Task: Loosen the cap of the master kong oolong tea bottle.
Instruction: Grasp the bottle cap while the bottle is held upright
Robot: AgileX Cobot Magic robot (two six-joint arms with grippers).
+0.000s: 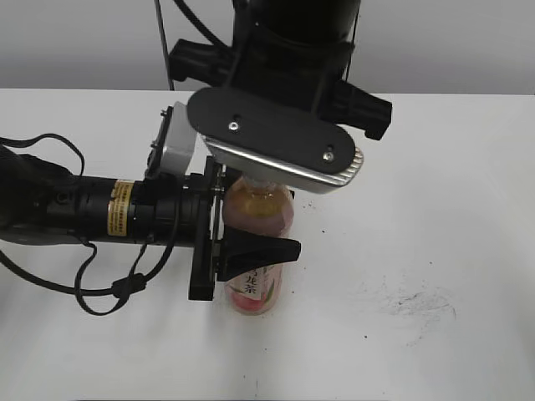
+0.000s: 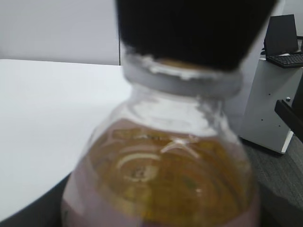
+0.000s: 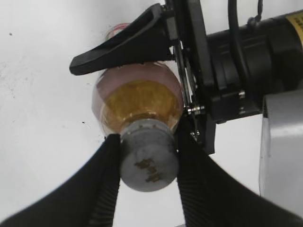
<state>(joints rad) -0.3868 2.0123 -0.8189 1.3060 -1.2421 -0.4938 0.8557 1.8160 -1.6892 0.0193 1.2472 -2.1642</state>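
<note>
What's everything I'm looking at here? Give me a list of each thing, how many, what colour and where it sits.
bottle: one, clear plastic with amber-pink tea and a pink label, upright on the table, mid-frame in the exterior view.
cap: one, grey-white with a small dark mark on top, on the bottle's neck.
table: one, white, with dark scuff marks right of the bottle.
desk with keyboard: one, grey, in the background of the left wrist view.
left gripper: one, black, clamped around the bottle's body from the left.
right gripper: one, black, above the bottle, fingers pressed on either side of the cap.
</note>
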